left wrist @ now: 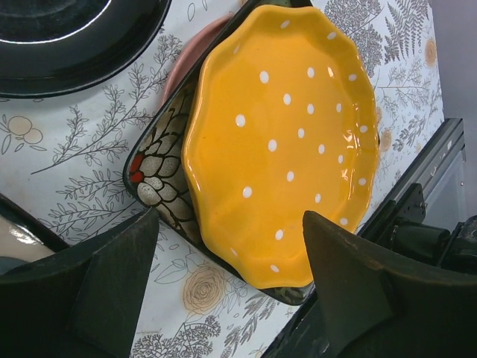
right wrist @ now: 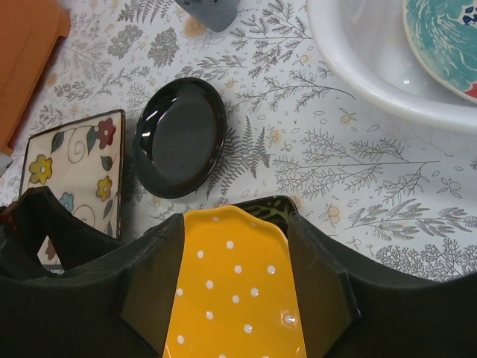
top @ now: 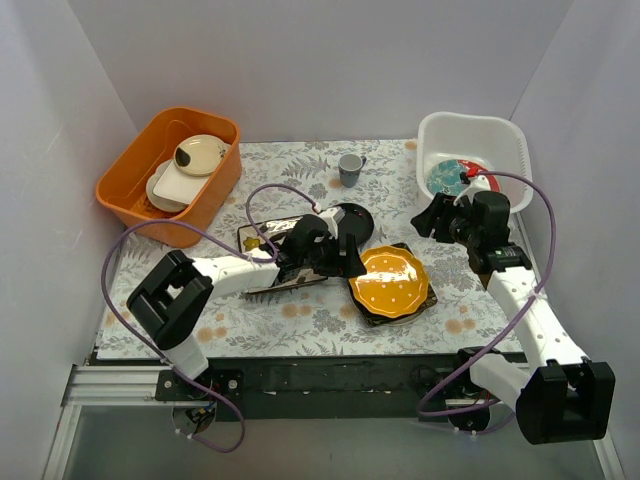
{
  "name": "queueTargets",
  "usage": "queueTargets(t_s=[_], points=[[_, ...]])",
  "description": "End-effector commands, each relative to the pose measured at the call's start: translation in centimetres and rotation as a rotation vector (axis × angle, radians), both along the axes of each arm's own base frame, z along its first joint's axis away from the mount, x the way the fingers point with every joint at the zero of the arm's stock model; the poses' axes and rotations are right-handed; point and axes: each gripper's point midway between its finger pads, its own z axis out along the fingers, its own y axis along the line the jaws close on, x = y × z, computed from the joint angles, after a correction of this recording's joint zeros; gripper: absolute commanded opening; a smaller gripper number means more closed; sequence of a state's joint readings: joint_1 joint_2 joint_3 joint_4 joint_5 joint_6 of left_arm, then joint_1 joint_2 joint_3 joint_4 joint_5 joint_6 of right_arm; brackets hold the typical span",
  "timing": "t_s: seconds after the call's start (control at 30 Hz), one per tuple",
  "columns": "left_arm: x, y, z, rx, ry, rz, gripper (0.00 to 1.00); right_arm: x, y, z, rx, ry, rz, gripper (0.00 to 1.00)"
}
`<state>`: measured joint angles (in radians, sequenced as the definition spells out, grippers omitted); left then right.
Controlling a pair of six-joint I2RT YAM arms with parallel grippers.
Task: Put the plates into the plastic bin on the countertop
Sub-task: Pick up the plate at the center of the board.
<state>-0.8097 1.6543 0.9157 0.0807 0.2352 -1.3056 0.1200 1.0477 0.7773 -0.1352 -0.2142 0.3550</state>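
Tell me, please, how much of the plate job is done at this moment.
Done: one round red-teal plate lies in the white bin. In hand: nothing is gripped; the left gripper is open near the yellow scalloped plate, and the right gripper is open too. Left: that plate, the black square plate under it, the small black plate and the cream flowered plate, all outside the bin.

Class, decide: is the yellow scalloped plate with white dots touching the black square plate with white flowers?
Touching. The left wrist view shows the yellow scalloped plate resting on the black square plate, covering most of it.
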Motion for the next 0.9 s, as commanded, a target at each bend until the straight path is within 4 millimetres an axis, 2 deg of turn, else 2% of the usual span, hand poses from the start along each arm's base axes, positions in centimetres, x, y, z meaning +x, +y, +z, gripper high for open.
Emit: queueTargets(t_s=[0.0,0.13,0.53,0.73,0.87], points=[[0.7,-1.2,1.8,-0.020,-0.044,-0.010,0.75,-1.2,0.2,-0.7,-0.008,0.005,0.028,0.64],[1.0,-1.5,1.2,-0.006,-0.041,-0.016,0.71,-1.9,-0.1,-1.6,-0.027,0.022,0.027,0.63],[1.4,-2.9,-0.7,0.020,-0.030,-0.071,0.60,-2.9,-1.1,-1.8,-0.057,0.023,-0.012,0.63],[1.3,-2.8,-1.7,0.033,-0.020,-0.078,0.56,-3.0,-1.2,-1.9,-0.060,0.028,-0.019,0.63],[1.1,-2.9,-2.1,0.029,-0.008,-0.089,0.47,-2.7,-1.1,-1.5,-0.055,0.026,-0.019,0.63]])
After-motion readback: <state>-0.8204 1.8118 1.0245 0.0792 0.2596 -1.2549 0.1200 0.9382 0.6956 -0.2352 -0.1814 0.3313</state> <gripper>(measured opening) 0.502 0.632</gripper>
